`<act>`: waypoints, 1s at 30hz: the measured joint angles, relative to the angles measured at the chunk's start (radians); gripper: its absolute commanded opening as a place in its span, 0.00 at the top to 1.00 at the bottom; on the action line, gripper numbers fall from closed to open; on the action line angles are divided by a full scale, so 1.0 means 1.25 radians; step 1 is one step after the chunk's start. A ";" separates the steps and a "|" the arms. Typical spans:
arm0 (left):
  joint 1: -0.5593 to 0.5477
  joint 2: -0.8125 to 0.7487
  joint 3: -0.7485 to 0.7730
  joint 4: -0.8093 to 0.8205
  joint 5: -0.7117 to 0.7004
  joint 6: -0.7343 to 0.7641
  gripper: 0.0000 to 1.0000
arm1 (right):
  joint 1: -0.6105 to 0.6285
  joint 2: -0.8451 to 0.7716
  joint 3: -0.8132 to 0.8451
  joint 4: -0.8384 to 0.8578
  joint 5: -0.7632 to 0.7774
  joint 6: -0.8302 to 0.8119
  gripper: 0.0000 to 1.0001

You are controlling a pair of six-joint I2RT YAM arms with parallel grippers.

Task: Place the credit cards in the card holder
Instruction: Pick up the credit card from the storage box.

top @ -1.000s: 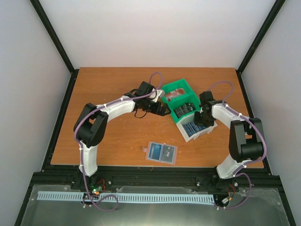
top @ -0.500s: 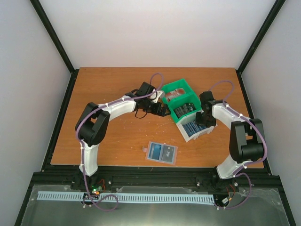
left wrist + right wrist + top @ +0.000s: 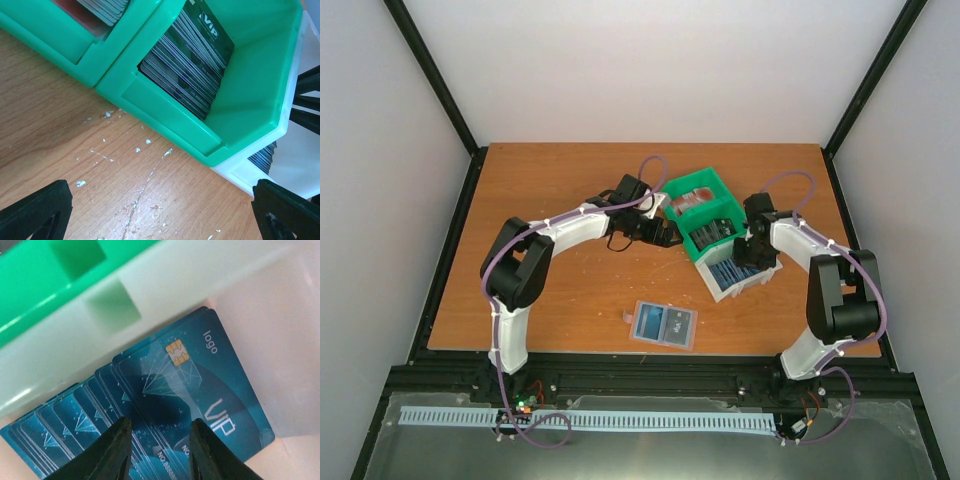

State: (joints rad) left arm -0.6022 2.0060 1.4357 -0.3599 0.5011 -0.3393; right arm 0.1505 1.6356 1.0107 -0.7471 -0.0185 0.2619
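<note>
So that I can pinch one of the blue credit cards [image 3: 190, 390], my right gripper [image 3: 160, 440] hovers half-spread; my left gripper [image 3: 160, 210] gapes wide.

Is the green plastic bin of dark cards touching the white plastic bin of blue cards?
Touching. The left wrist view shows the green plastic bin pressed flush against the white plastic bin, no gap between their walls.
</note>
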 measured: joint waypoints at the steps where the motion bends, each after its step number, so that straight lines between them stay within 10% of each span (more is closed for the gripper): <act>1: 0.000 0.000 0.000 0.000 0.000 0.000 0.01 | 0.000 0.005 0.002 0.002 -0.001 0.000 0.67; 30: -0.033 0.145 0.154 -0.008 -0.094 -0.065 0.05 | -0.067 0.028 0.023 -0.001 -0.058 0.068 0.75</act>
State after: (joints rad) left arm -0.6430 2.1872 1.6283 -0.3695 0.3836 -0.4206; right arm 0.0666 1.6707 1.0401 -0.7486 -0.0910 0.3470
